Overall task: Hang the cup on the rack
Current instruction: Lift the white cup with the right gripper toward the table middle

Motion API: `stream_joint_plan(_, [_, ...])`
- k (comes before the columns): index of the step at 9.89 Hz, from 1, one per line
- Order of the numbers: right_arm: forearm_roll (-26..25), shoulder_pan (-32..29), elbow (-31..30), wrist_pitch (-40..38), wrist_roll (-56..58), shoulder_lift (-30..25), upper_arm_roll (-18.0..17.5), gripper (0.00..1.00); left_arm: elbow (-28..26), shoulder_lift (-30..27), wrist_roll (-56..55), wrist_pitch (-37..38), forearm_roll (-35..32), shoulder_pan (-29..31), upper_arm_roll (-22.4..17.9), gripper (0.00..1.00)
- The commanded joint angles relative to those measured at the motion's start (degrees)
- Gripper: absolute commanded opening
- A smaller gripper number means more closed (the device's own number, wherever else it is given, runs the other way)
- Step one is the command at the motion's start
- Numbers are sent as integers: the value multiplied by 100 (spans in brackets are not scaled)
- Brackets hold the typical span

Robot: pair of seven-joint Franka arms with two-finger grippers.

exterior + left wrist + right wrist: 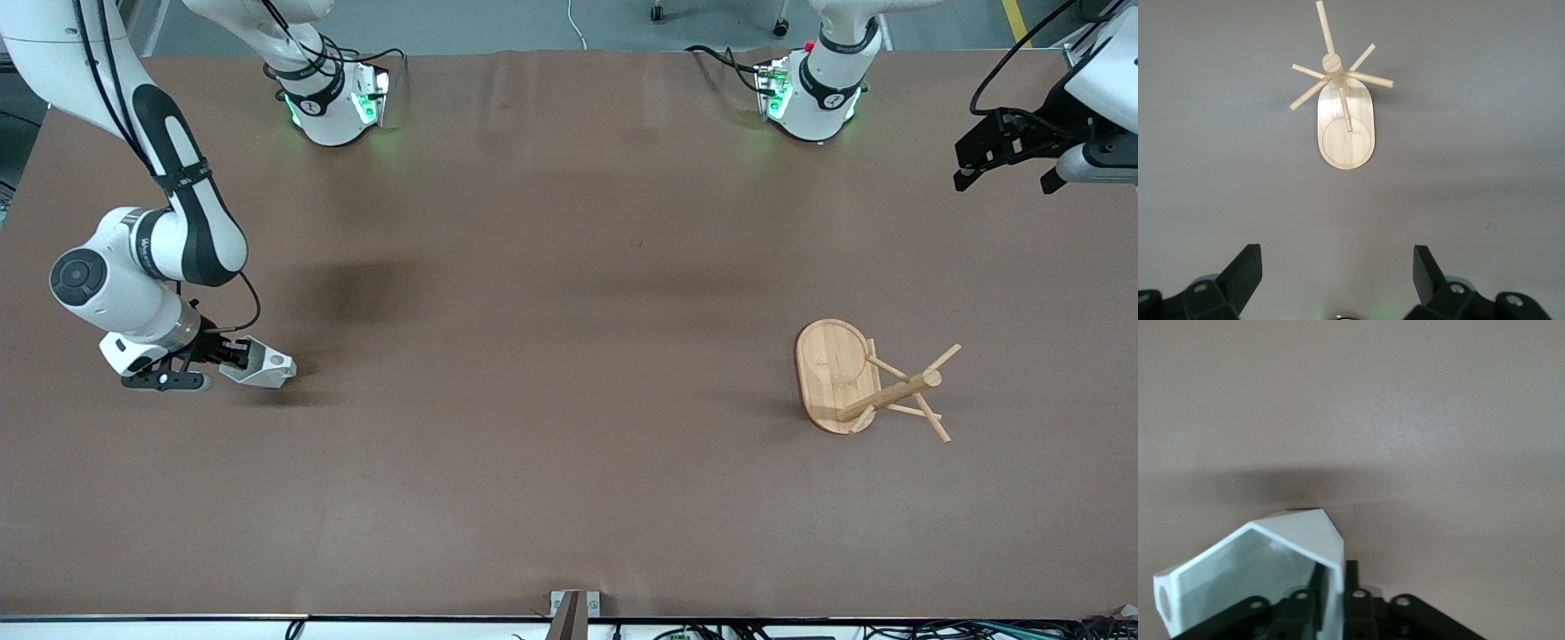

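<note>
The white faceted cup [262, 363] stands upright at the right arm's end of the table. My right gripper [233, 354] is shut on its wall, one finger inside the cup and one outside. In the right wrist view the cup [1265, 570] fills the lower part, with its handle's round hole at the edge. The bamboo rack [867, 380] stands on its oval base toward the left arm's end, pegs angled out. It also shows in the left wrist view [1343, 107]. My left gripper [1009, 160] is open and empty, up in the air at the table's edge, apart from the rack.
The two arm bases [333, 102] [813, 93] stand at the table's edge farthest from the front camera. A small metal bracket [573, 606] sits at the nearest edge. The brown table [551, 356] lies bare between cup and rack.
</note>
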State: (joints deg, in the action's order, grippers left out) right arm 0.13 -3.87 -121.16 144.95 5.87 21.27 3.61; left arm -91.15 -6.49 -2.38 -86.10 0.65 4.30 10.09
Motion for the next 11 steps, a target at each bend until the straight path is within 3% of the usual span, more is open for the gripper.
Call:
stream_joint_plan(1, [127,-43,39,-27,28,-44,-45,1,45,148,-52,137,23,-8,11,100])
stream_joint_plan(2, [136,-43,171,-202,124,-53,-45,1,45,148,-52,137,23,-8,19,100])
stream_joint_plan(6, [601,306,2188,-3053,635,-97,-71,1,45,148,-43,146,32,-8,19,100])
stream_joint_plan(7, [750,491,2472,-3399,626,-97,-115,1,45,148,-43,155,40,0,19,100])
stream_joint_plan(9, [2500,659,2493,-3727,687,-97,-342,1,62,166,-26,172,32,0,19,100])
stream_joint_plan(11, [3663,722,2475,-3833,731,-71,-947,1,185,306,-35,172,119,-95,37,100])
